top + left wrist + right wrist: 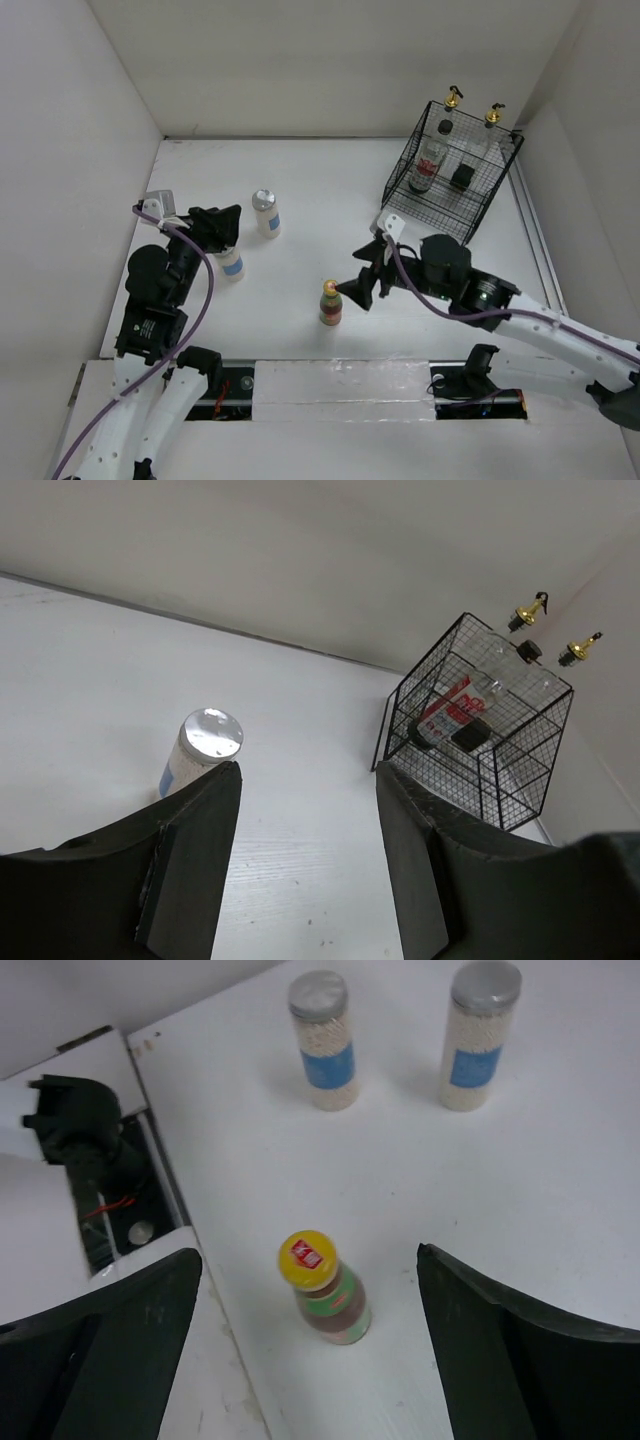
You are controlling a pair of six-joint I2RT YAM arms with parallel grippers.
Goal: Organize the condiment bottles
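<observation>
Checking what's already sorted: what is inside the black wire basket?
Two clear glass bottles with gold pourers and a dark red-labelled bottle. The mesh obscures their bases, so anything lying low stays unclear.

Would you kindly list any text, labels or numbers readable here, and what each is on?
Nothing is legible.
Red label on the dark bottle: white print, blurred.
Red cap sticker on the small bottle: too small.
Blue labels on the white bottles: no print visible.

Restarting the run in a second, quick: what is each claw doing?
Left claw: open, holding nothing.
Right claw: open, small bottle ahead of it, not gripped.
</observation>
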